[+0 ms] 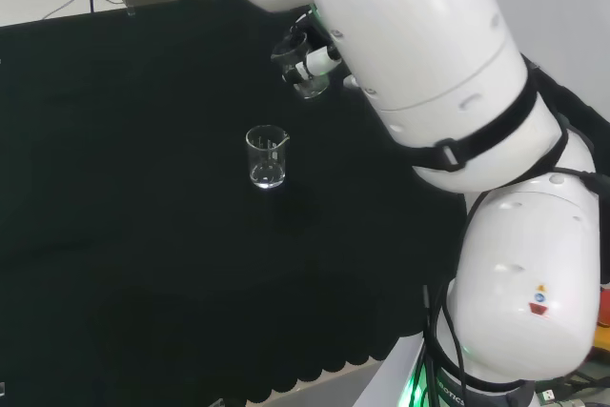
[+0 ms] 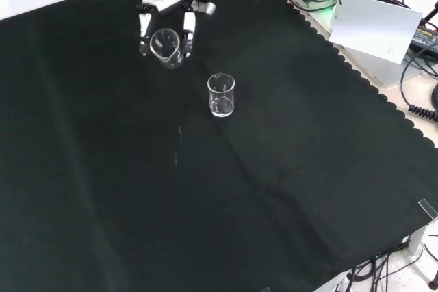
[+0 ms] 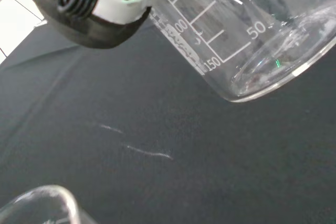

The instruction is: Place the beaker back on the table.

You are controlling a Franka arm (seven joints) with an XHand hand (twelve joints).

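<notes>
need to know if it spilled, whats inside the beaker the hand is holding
The held beaker in the hand looks clear in the wrist view, tilted above the black cloth; no liquid shows. A finger covers part of its wall.

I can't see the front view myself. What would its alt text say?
A black and white robot hand at the top holds a tilted clear beaker between curled fingers above a black cloth. A second glass beaker stands upright on the cloth nearby, apart from the held one.

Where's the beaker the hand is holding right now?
In the front view, the held beaker is at upper left in the hand, tilted, up and left of the second beaker standing on the cloth.
</notes>
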